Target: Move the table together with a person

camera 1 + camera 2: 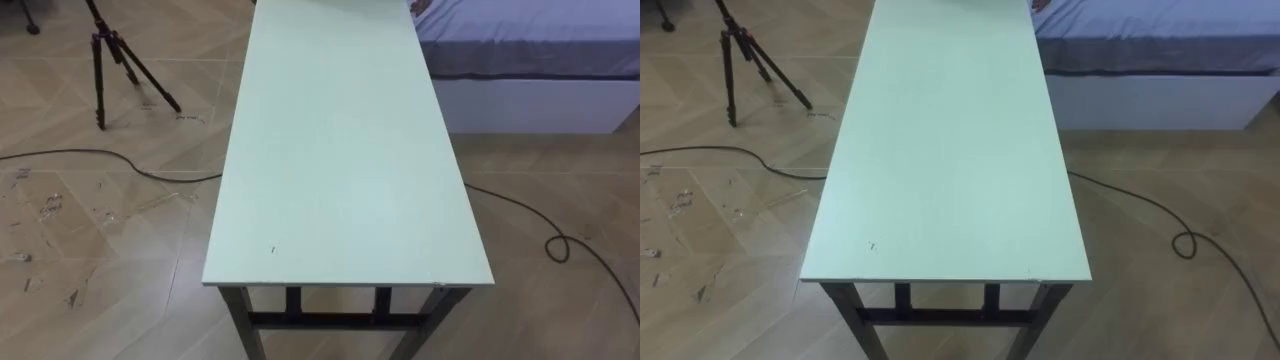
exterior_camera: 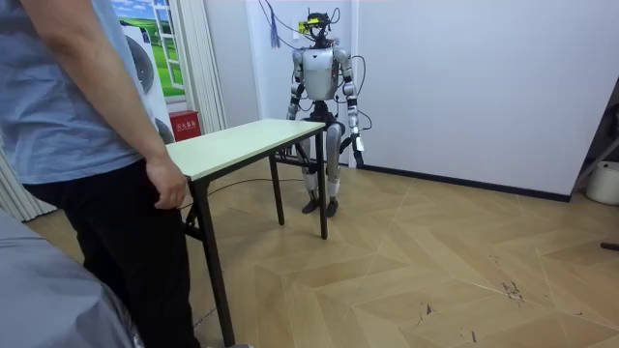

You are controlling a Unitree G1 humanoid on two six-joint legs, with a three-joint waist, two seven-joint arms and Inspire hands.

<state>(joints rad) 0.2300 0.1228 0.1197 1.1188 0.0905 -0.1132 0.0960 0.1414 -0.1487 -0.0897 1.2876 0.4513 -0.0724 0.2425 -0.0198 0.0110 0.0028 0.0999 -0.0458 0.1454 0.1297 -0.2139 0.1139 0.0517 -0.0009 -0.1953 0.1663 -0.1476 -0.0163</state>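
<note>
A long table point(image 1: 340, 150) with a pale green top and dark metal legs stretches away from me; its near short edge lies low in my view. In the room view I stand upright at the far end of the table point(image 2: 242, 145), facing it. My left hand point(image 2: 359, 145) hangs low beside my hip, clear of the tabletop. My right arm drops behind the table's far corner. A person point(image 2: 87, 145) in a blue shirt stands at the opposite end, one hand point(image 2: 166, 184) down by the table's corner; contact with the table is unclear.
A black tripod point(image 1: 120, 60) stands on the wooden floor left of the table. A bed point(image 1: 530, 60) with a grey-blue cover lies to its far right. Dark cables point(image 1: 100, 158) cross the floor on both sides. A white wall rises behind me.
</note>
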